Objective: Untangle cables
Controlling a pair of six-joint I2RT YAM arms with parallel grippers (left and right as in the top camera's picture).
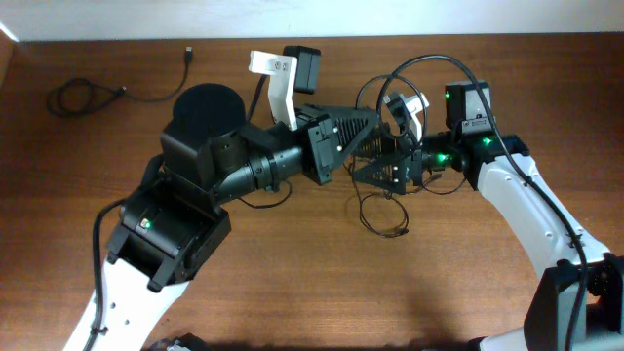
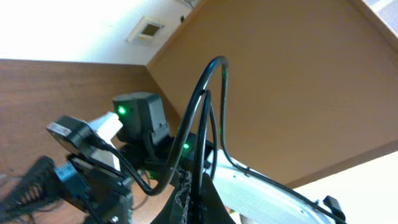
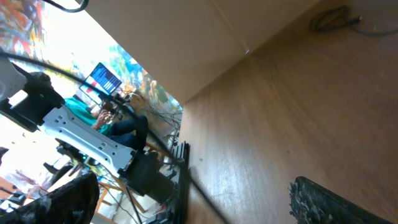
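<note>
Both arms meet over the middle of the brown table (image 1: 292,283). The cables (image 1: 363,207) are there, lifted off the wood: thin, black and wiry, a few slack loops hanging below the two grippers, with a small plug (image 1: 395,232) at the lowest point just above or on the surface, I cannot tell which. Another thin loop arcs above the grippers. Left gripper (image 1: 367,118) is clenched on the cables; in the left wrist view the cords (image 2: 200,134) rise in a tight bundle from between its dark ribbed pads (image 2: 182,194), then curve apart. Right gripper (image 1: 388,174) sits just beside the left one, nose to nose. In its own wrist view the fingers (image 3: 329,199) stand wide apart, with one thin strand running slantwise between them, untouched. A loose cord (image 1: 88,95) lies coiled well apart at the far left corner – plug end pointing away
</note>
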